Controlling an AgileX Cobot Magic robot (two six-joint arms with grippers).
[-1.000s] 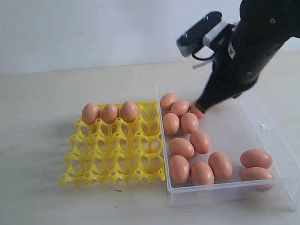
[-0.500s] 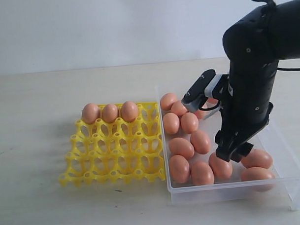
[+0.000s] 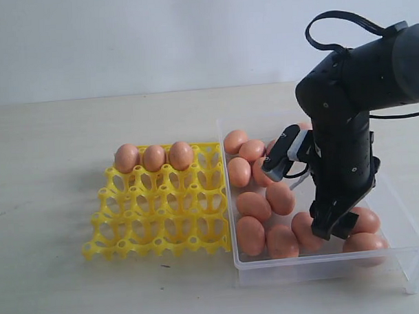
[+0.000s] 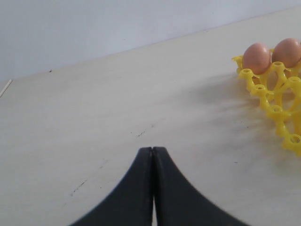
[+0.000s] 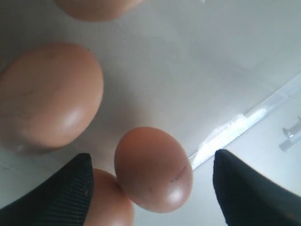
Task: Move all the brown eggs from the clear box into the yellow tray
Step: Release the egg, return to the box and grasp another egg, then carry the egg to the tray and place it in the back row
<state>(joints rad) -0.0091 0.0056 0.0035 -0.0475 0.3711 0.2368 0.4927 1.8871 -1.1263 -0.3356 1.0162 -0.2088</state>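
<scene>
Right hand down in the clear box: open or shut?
Open. In the right wrist view the right hand has its fingers wide apart, a brown egg between them with gaps either side.

Bright, even light; faint soft shadows; slightly blurred close-ups

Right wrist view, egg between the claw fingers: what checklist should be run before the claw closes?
1. Right claw open: ok.
2. Target egg lies between its fingers: ok.
3. Neighbouring egg clear of the fingers: not ok, it crowds one finger.
4. Yellow tray has free cups: ok, it holds only three eggs.
5. Left claw shut, out of the way: ok.
</scene>
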